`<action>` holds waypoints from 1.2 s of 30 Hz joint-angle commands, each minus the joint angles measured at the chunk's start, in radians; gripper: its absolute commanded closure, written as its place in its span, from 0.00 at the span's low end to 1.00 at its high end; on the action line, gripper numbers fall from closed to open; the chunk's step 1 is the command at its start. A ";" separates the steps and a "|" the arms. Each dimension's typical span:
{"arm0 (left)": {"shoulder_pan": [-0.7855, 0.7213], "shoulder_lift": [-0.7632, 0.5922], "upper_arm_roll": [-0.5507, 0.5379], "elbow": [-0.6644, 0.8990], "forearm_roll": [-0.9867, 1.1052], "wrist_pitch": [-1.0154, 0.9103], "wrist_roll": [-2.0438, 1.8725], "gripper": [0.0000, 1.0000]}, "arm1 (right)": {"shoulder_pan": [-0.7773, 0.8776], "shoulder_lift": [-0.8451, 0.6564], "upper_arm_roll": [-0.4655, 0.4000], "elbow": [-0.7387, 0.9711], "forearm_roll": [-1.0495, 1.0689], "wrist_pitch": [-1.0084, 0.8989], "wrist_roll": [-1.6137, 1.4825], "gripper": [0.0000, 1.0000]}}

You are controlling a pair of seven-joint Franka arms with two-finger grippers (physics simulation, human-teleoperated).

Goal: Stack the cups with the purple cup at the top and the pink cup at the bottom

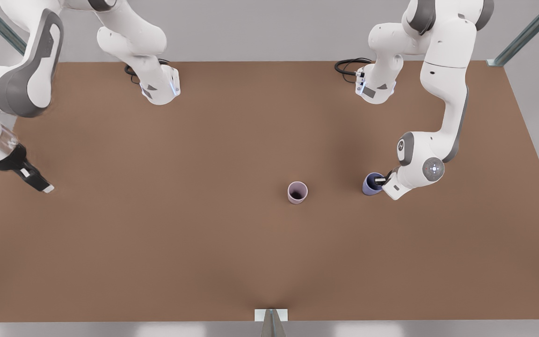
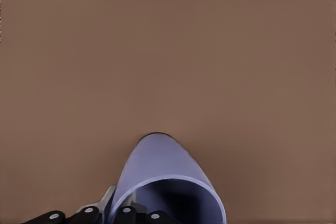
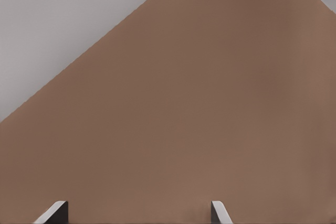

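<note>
**Operator:** The purple cup [image 1: 372, 183] stands upright on the brown table [image 1: 157, 243], toward the front view's right. My left gripper [image 1: 382, 180] is at its rim, one finger inside the mouth and the other outside the wall. In the left wrist view the cup [image 2: 163, 177] sits right at the fingers [image 2: 123, 216], so I read them as closed on its wall, though the contact itself is partly hidden.

**Observer:** And the pink cup?

**Operator:** The pink cup [image 1: 297, 192] is also upright, mouth up, standing apart from the purple one, toward the front view's left of it, with bare table between them.

**Observer:** Which arm takes it from here?

**Operator:** The left one; it has the cup and is much nearer. The right gripper [image 1: 40, 182] waits far off at the table's edge on the front view's left, fingers [image 3: 55, 212] spread over bare table. I judge the carry runs sideways toward the pink cup, keeping the purple cup's axis vertical to drop it in.
</note>
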 commanded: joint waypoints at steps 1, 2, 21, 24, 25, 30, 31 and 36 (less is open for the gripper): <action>0.000 -0.001 -0.001 0.010 -0.006 -0.016 0.000 0.74 | 0.012 0.003 0.051 0.002 -0.035 -0.115 -0.797 0.00; 0.000 -0.003 0.001 0.024 -0.004 -0.035 0.002 0.76 | 0.020 0.000 0.051 0.008 -0.037 -0.127 -0.789 0.00; -0.190 0.175 -0.275 0.648 -0.033 -0.375 -0.665 0.77 | 0.012 0.061 0.049 0.127 -0.005 -0.156 -0.729 0.00; -0.193 0.197 -0.275 0.650 -0.023 -0.355 -0.668 0.77 | 0.011 0.061 0.048 0.133 -0.006 -0.156 -0.729 0.00; -0.202 0.200 -0.274 0.650 -0.021 -0.355 -0.667 0.77 | 0.012 0.063 0.049 0.133 -0.008 -0.155 -0.729 0.00; -0.204 0.217 -0.266 0.641 0.013 -0.355 -0.650 0.77 | 0.014 0.071 0.049 0.134 -0.002 -0.141 -0.727 0.00; -0.204 0.215 -0.264 0.638 0.013 -0.355 -0.649 0.77 | 0.016 0.071 0.049 0.133 0.002 -0.106 -0.726 0.00; -0.202 0.223 -0.261 0.636 0.032 -0.353 -0.647 0.77 | 0.011 0.068 0.048 0.133 -0.014 -0.102 -0.726 0.00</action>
